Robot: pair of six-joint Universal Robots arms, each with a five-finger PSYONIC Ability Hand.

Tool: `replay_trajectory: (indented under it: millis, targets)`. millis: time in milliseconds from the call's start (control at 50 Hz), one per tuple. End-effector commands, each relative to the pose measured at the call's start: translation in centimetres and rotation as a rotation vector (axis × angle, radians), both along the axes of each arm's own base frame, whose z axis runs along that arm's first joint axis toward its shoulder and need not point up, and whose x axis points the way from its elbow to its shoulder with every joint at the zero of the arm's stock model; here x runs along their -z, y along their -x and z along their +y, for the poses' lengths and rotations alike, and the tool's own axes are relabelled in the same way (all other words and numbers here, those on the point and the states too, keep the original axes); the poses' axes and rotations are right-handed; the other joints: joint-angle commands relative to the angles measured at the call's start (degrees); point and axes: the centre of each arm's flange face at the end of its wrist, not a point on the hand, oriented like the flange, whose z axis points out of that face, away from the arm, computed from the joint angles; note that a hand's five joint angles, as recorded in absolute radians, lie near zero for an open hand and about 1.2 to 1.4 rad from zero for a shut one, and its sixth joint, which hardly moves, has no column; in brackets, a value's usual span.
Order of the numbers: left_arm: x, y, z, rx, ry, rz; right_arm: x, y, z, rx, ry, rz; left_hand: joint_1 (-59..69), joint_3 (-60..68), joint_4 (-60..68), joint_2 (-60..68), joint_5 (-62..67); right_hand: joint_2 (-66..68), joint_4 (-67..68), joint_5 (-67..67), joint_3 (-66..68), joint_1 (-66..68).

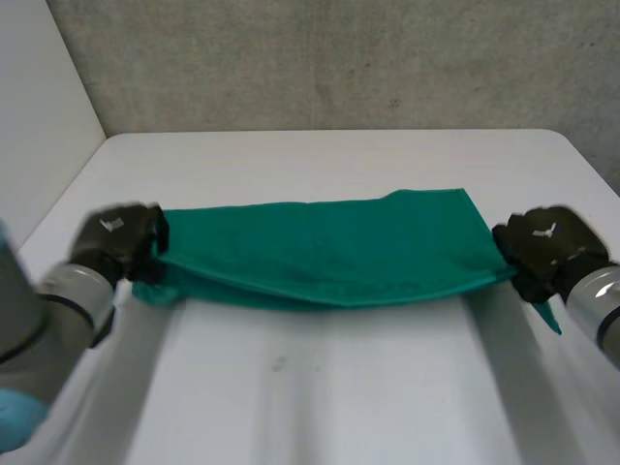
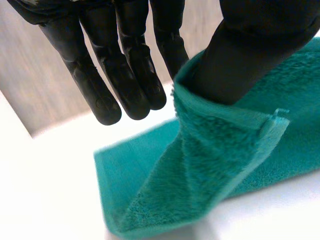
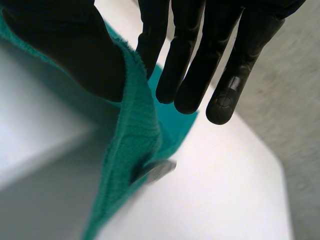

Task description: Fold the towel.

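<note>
Green towel [image 1: 320, 252] across middle of white table [image 1: 320, 387], long side running left to right, doubled over lengthwise w/ top layer not quite matching bottom one along near edge. Left hand [image 1: 121, 237] at towel's left end, right hand [image 1: 542, 247] at its right end, towel spanning the gap btwn them. Small bit of green poking out below right hand on near side.

Left wrist view: towel [image 2: 200, 170] rising off table [image 2: 50, 190] up to thumb [image 2: 240, 55], end hem wrapped against thumb's inner side, one corner flopping outward. Fingers [image 2: 125, 65] straight, close together, pointing down past towel's end; nearest one right beside the raised hem. Looks like a pinch of thumb vs that finger, contact itself not clear.

Right wrist view: same on other end. Towel [image 3: 135, 135] edge running up btwn thumb [image 3: 70, 50] and fingers [image 3: 195, 60]; fingers straight, side by side, nearest one touching the cloth. Rest of towel dropping away under palm toward table [image 3: 215, 190].
</note>
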Motion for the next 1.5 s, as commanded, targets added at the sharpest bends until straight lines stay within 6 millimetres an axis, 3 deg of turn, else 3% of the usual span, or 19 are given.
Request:
replay_trajectory:
  millis: [20, 80, 180, 400, 520, 540, 640, 700, 720, 760, 800, 820, 880, 980, 1220, 1260, 1300, 1380, 1500]
  targets:
    - [-7.8, -1.6, 4.7, 0.087, 0.194, -0.188, -7.0, 0.6, 2.7, -0.043, 0.145, 0.139, 13.86, 11.81, 11.67, 11.53, 14.53, 12.47, 11.58, 12.68, 12.12, 23.63]
    - [-7.9, -2.5, 4.7, 0.095, 0.185, -0.327, -8.5, 0.8, 4.0, -0.065, 0.162, 0.216, 13.86, 11.81, 11.67, 11.53, 14.53, 12.47, 11.58, 12.68, 12.12, 23.63]
    - [-6.8, -3.2, 4.7, 0.109, 0.138, -0.454, -7.6, 0.9, 4.6, -0.116, 0.091, 0.337, 13.86, 11.81, 11.67, 11.53, 14.53, 12.47, 11.58, 12.68, 12.12, 23.63]
    - [3.0, -2.2, 0.6, 0.206, -0.194, -0.516, 0.3, 0.5, 0.1, -0.153, -0.203, 0.475, 13.86, 11.81, 11.67, 11.53, 14.53, 12.47, 11.58, 12.68, 12.12, 23.63]
    - [4.3, -0.6, -2.4, 0.223, -0.131, -0.517, 1.9, -0.4, -3.8, -0.109, -0.177, 0.478, 13.86, 11.81, 11.67, 11.53, 14.53, 12.47, 11.58, 12.68, 12.12, 23.63]
    - [3.3, 0.8, -5.4, 0.206, -0.019, -0.512, 1.6, -0.8, -4.3, -0.107, -0.148, 0.471, 13.86, 11.81, 11.67, 11.53, 14.53, 12.47, 11.58, 12.68, 12.12, 23.63]
    - [-1.2, 2.5, -9.4, 0.124, 0.205, -0.487, -2.3, -2.5, -7.6, -0.049, 0.071, 0.387, 13.86, 11.81, 11.67, 11.53, 14.53, 12.47, 11.58, 12.68, 12.12, 23.63]
    - [-8.4, 3.6, -12.2, 0.015, 0.505, -0.409, -9.2, -3.1, -11.1, 0.061, 0.371, 0.229, 13.86, 11.81, 11.67, 11.53, 14.53, 12.47, 11.58, 12.68, 12.12, 23.63]
    - [-10.2, 3.9, -12.4, -0.003, 0.584, -0.384, -12.1, -3.4, -11.9, 0.092, 0.504, 0.142, 13.86, 11.81, 11.67, 11.53, 14.53, 12.47, 11.58, 12.68, 12.12, 23.63]
    - [-15.1, 3.9, -12.3, -0.069, 0.795, -0.293, -14.5, -3.4, -12.4, 0.113, 0.623, 0.065, 13.86, 11.81, 11.67, 11.53, 14.53, 12.47, 11.58, 12.68, 12.12, 23.63]
    - [-16.5, 3.6, -12.1, -0.090, 0.852, -0.258, -16.8, -3.3, -12.1, 0.124, 0.734, 0.004, 13.86, 11.81, 11.67, 11.53, 14.53, 12.47, 11.58, 12.68, 12.12, 23.63]
    - [-19.5, 3.4, -11.2, -0.112, 0.973, -0.152, -18.6, -3.1, -11.4, 0.132, 0.815, -0.039, 13.86, 11.81, 11.67, 11.53, 14.53, 12.47, 11.58, 12.68, 12.12, 23.63]
    - [-20.0, 3.1, -10.8, -0.114, 0.984, -0.111, -20.0, -2.8, -9.9, 0.134, 0.859, -0.052, 13.86, 11.81, 11.67, 11.53, 14.53, 12.47, 11.58, 12.68, 12.12, 23.63]
    - [-17.3, 2.3, -10.6, -0.098, 0.865, -0.092, -17.6, -2.8, -9.5, 0.116, 0.749, -0.024, 13.86, 11.81, 11.67, 11.53, 14.53, 12.47, 11.58, 12.68, 12.12, 23.63]
    - [-6.5, 0.8, -9.6, -0.057, 0.547, -0.175, -8.7, -3.2, -8.1, 0.008, 0.461, 0.043, 13.86, 11.81, 11.67, 11.53, 14.53, 12.47, 11.58, 12.68, 12.12, 23.63]
    - [-2.8, 0.5, -9.1, -0.030, 0.443, -0.202, -4.6, -3.3, -8.4, -0.005, 0.347, 0.070, 13.86, 11.81, 11.67, 11.53, 14.53, 12.47, 11.58, 12.68, 12.12, 23.63]
    - [-1.7, 0.5, -9.0, -0.022, 0.414, -0.209, -1.5, -3.4, -8.6, -0.016, 0.258, 0.095, 13.86, 11.81, 11.67, 11.53, 14.53, 12.47, 11.58, 12.68, 12.12, 23.63]
    - [2.3, 0.5, -7.8, 0.010, 0.294, -0.238, 2.2, -3.2, -8.2, -0.018, 0.138, 0.139, 13.86, 11.81, 11.67, 11.53, 14.53, 12.47, 11.58, 12.68, 12.12, 23.63]
    - [5.8, -0.3, -4.9, 0.031, 0.146, -0.293, 4.6, -2.4, -5.8, -0.050, -0.038, 0.231, 13.86, 11.81, 11.67, 11.53, 14.53, 12.47, 11.58, 12.68, 12.12, 23.63]
